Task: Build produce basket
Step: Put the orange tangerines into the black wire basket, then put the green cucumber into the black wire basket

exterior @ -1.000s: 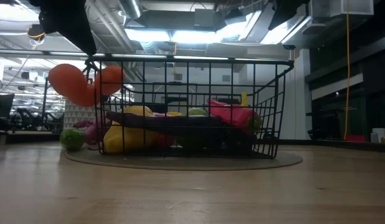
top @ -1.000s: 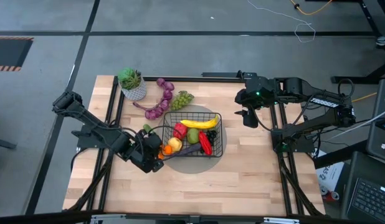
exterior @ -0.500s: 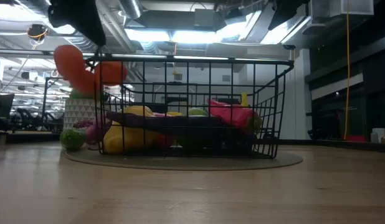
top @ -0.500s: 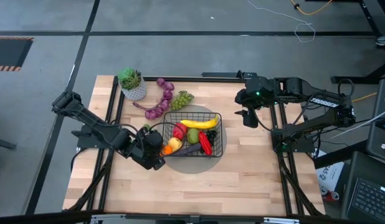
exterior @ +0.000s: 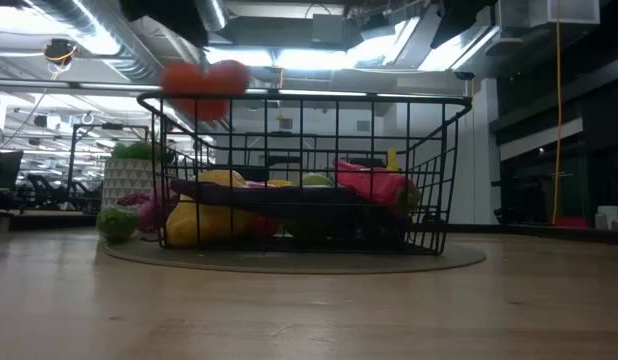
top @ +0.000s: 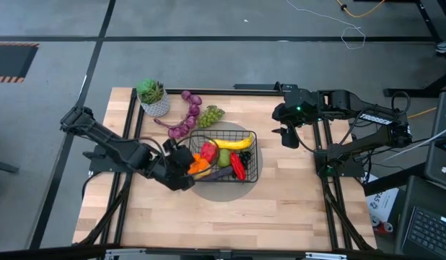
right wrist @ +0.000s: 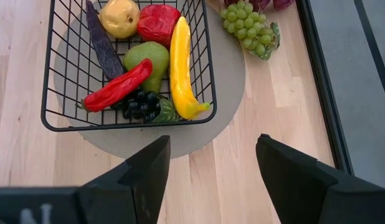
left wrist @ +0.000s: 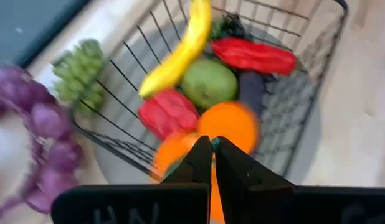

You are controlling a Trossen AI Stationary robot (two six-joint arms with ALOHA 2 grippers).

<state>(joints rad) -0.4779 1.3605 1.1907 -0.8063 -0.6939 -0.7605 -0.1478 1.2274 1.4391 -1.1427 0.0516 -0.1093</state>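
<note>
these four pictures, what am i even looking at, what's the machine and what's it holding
It is a robot with two dark arms at a wooden table, seen at one moment by four cameras. One looks straight down from above, one sits level with the table top, and one rides on each arm's wrist.

In the middle stands a black wire basket on a round grey mat. Inside lie toy foods: a banana, a green pear, a long red pepper and others. On the table beside it are purple onions, green grapes and a potted plant.

The left gripper is shut on an orange fruit, holding it above the basket's edge. The right gripper hangs open off to the side, holding nothing.
</note>
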